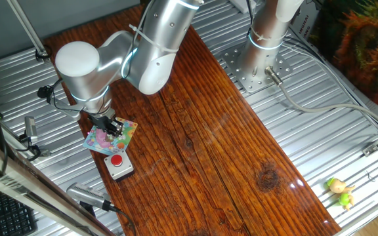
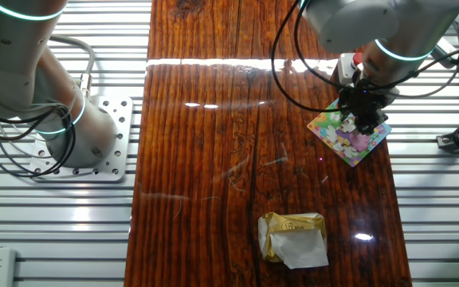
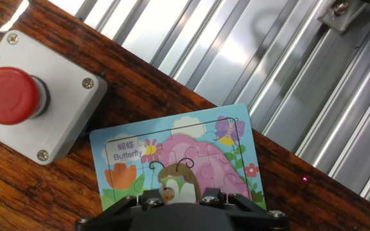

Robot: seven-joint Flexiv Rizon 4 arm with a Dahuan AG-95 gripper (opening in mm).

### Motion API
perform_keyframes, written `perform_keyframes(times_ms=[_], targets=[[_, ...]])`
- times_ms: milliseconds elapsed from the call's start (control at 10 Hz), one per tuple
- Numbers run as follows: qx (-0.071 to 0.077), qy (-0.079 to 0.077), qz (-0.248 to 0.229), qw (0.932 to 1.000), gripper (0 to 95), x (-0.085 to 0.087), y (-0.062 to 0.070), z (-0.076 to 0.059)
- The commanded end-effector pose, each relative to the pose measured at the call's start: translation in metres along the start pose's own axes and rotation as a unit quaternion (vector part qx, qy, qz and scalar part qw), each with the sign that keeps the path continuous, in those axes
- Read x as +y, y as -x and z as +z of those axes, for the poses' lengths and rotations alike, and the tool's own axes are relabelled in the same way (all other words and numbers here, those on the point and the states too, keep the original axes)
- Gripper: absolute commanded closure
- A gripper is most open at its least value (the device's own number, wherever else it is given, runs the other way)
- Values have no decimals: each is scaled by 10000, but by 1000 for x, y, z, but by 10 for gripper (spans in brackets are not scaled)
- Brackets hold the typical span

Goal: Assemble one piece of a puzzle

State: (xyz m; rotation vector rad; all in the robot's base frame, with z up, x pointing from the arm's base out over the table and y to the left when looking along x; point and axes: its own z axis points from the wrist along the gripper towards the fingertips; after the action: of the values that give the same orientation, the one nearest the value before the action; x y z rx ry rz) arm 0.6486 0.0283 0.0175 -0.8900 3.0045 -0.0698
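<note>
The puzzle (image 1: 102, 139) (image 2: 349, 139) is a small square board with a pastel butterfly picture, lying flat near the edge of the wooden table (image 1: 202, 144). In the hand view the puzzle (image 3: 191, 151) fills the lower middle, its near part covered by the black gripper body. My gripper (image 1: 115, 127) (image 2: 366, 121) (image 3: 178, 215) stands straight down on the middle of the board. Its fingertips are hidden by its own body, so the jaw gap and anything held do not show.
A grey box with a red button (image 1: 118, 164) (image 3: 31, 96) sits right beside the puzzle. A crumpled gold wrapper (image 2: 293, 237) lies further along the wood. Ribbed metal decking (image 1: 320, 131) flanks the table, with a second arm's base (image 1: 261, 39) and a small yellow-green toy (image 1: 340, 191).
</note>
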Motion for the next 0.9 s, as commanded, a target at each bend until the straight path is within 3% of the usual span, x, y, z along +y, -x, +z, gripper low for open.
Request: perform_keyframes(times_ms=[100,900], targets=[[-26,0,17,10000,570,0,0,0],[-60,-11,49,10000,570,1,-1,1]])
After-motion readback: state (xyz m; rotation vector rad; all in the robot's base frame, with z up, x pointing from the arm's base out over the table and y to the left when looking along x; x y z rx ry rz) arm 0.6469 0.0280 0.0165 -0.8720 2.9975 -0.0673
